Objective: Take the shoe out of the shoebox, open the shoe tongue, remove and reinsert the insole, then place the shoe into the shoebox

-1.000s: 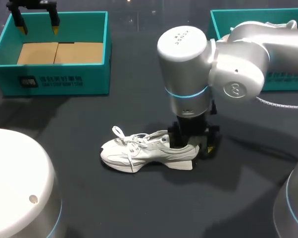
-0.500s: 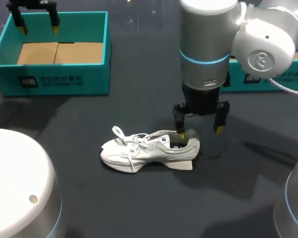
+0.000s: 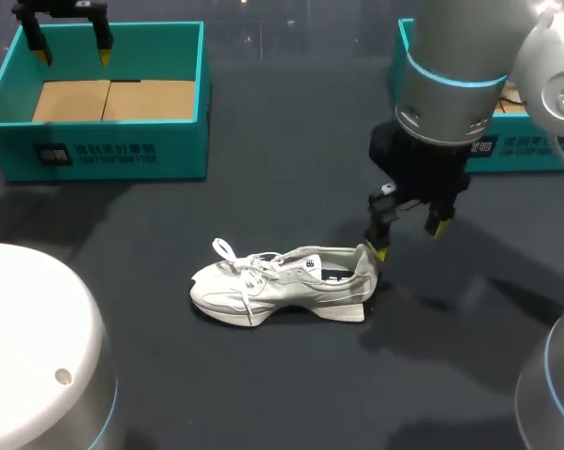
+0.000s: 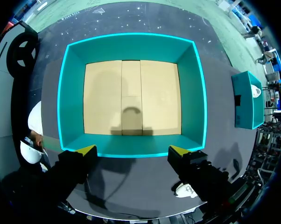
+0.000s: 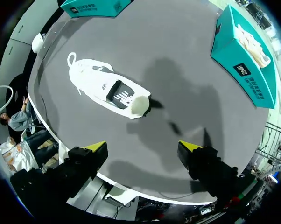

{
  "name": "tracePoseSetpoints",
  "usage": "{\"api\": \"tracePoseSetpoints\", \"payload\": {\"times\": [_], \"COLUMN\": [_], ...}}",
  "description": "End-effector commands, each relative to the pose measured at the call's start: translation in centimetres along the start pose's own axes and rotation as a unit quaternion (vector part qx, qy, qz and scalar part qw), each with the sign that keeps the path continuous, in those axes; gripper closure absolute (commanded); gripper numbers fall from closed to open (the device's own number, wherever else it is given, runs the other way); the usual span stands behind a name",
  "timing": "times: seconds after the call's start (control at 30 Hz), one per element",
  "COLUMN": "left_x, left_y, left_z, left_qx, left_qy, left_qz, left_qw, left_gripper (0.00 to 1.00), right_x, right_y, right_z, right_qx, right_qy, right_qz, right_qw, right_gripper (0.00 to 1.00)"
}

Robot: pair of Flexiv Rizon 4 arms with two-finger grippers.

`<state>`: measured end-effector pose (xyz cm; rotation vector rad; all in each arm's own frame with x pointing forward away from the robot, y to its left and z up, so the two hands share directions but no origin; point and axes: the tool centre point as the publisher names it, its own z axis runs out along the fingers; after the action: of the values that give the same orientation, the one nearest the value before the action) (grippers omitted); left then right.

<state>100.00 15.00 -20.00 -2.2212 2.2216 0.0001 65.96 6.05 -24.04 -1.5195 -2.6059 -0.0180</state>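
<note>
The shoe point(image 3: 282, 286) is out of its box and stands on its sole in the middle of the table point(image 3: 263, 394), toe toward my left arm's side and heel toward my right, so step 1 looks done. The right end effector point(image 3: 409, 240) hangs just above and beside the heel, fingers apart and holding nothing. From the right wrist, the shoe point(image 5: 96, 84) lies ahead of that end effector point(image 5: 143, 147), well clear of both fingers.

A dark insole point(image 5: 118, 93) shows inside the opening, seemingly seated. The pictures do not tell whether it has been out and back in, nor whether the tongue has been opened; the laces point(image 3: 228, 253) trail loose near the toe.

The left end effector point(image 3: 73, 54) hovers over the left box point(image 3: 95, 155), fingers apart and empty. Its wrist view shows only bare cardboard on that box's point(image 4: 131, 44) floor. The right box point(image 5: 243, 60) holds something white point(image 5: 252, 39).

Putting the shoe back in a box is certainly left; the tongue and insole steps may be too.
</note>
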Motion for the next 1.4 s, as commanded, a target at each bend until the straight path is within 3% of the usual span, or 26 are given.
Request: {"api": "tracePoseSetpoints", "payload": {"times": [0.03, 0.33, 0.4, 0.47, 0.83, 0.93, 1.17, 1.27, 1.4], "left_x": [0.0, 0.0, 0.0, 0.0, 0.0, 0.0, 0.0, 0.0, 0.0], "left_y": [0.0, 0.0, 0.0, 0.0, 0.0, 0.0, 0.0, 0.0, 0.0], "left_z": [0.0, 0.0, 0.0, 0.0, 0.0, 0.0, 0.0, 0.0, 0.0], "left_qx": [0.0, 0.0, 0.0, 0.0, 0.0, 0.0, 0.0, 0.0, 0.0], "left_qy": [0.0, 0.0, 0.0, 0.0, 0.0, 0.0, 0.0, 0.0, 0.0], "left_qz": [0.0, 0.0, 0.0, 0.0, 0.0, 0.0, 0.0, 0.0, 0.0], "left_qw": [1.0, 1.0, 1.0, 1.0, 1.0, 1.0, 1.0, 1.0, 1.0], "left_gripper": [0.0, 0.0, 0.0, 0.0, 0.0, 0.0, 0.0, 0.0, 0.0], "right_x": [-0.8, -2.6, -3.1, -3.6, -3.6, -4.1, -6.2, -6.6, -6.1], "right_y": [-1.4, -3.4, -3.7, -3.8, -3.8, -4.0, -4.3, -4.0, -3.4], "right_z": [0.6, 0.8, 1.0, 1.2, 1.2, 1.5, 2.5, 3.2, 4.3], "right_qx": [-0.092, -0.21, -0.241, -0.227, -0.227, -0.302, -0.394, -0.403, -0.38], "right_qy": [0.101, 0.162, 0.182, 0.195, 0.195, 0.218, 0.206, 0.178, 0.153], "right_qz": [-0.09, -0.202, -0.233, -0.267, -0.267, -0.315, -0.34, -0.343, -0.342], "right_qw": [0.987, 0.943, 0.924, 0.916, 0.916, 0.873, 0.829, 0.829, 0.846], "right_gripper": [0.0, 0.0, 0.0, 0.0, 0.0, 0.0, 0.0, 0.0, 0.0]}}
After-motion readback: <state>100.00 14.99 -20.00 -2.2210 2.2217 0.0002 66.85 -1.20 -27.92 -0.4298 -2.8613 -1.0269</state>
